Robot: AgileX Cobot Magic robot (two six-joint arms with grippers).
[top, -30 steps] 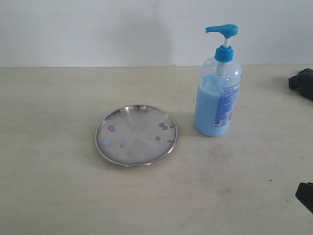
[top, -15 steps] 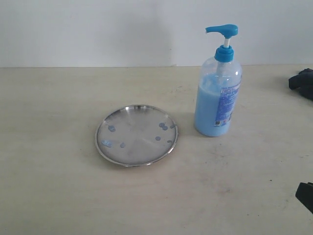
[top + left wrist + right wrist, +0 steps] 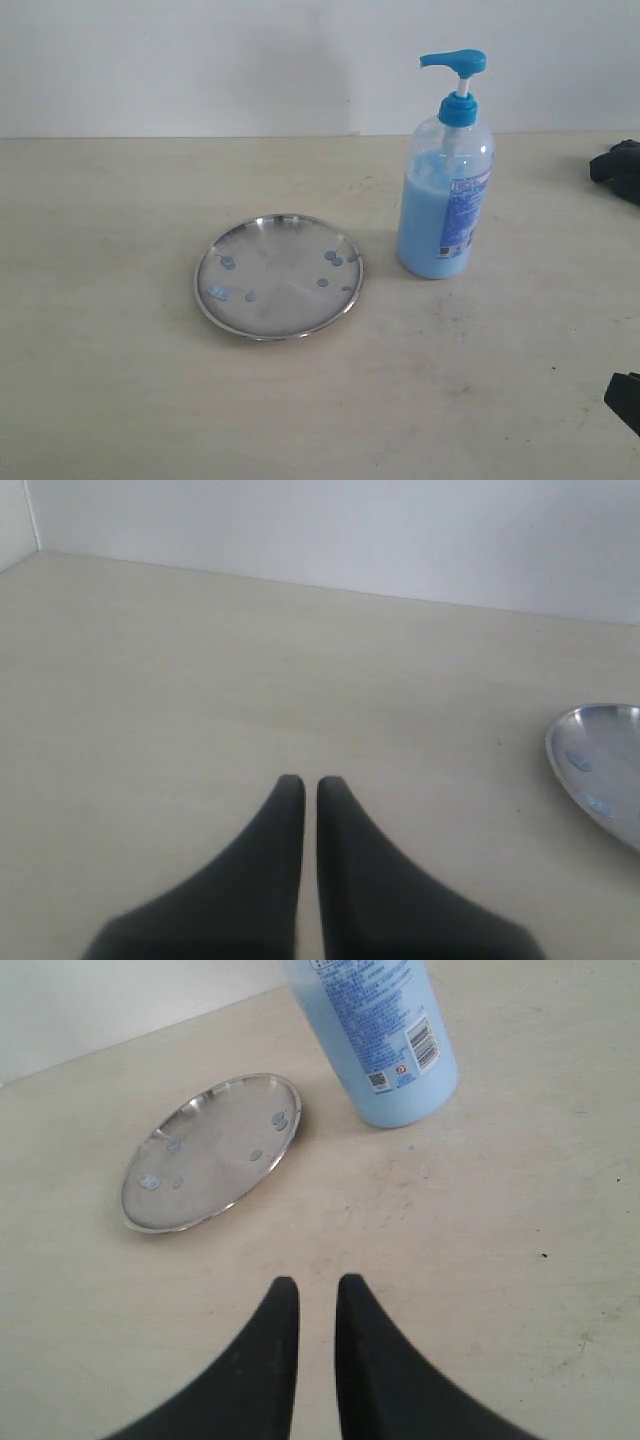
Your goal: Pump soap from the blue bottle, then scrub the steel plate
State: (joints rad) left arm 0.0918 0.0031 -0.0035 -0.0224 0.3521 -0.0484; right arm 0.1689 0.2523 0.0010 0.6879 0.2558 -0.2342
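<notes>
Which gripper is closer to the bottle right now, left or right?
The right gripper: its wrist view shows the blue bottle and the steel plate ahead. The left gripper sees only the plate's edge and bare table, no bottle.

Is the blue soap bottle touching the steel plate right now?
Apart. The exterior view shows a strip of bare table between the blue bottle and the steel plate; the right wrist view shows the same gap.

Soft, even brightness; faint shadows; slightly hazy, low-resolution frames.
</notes>
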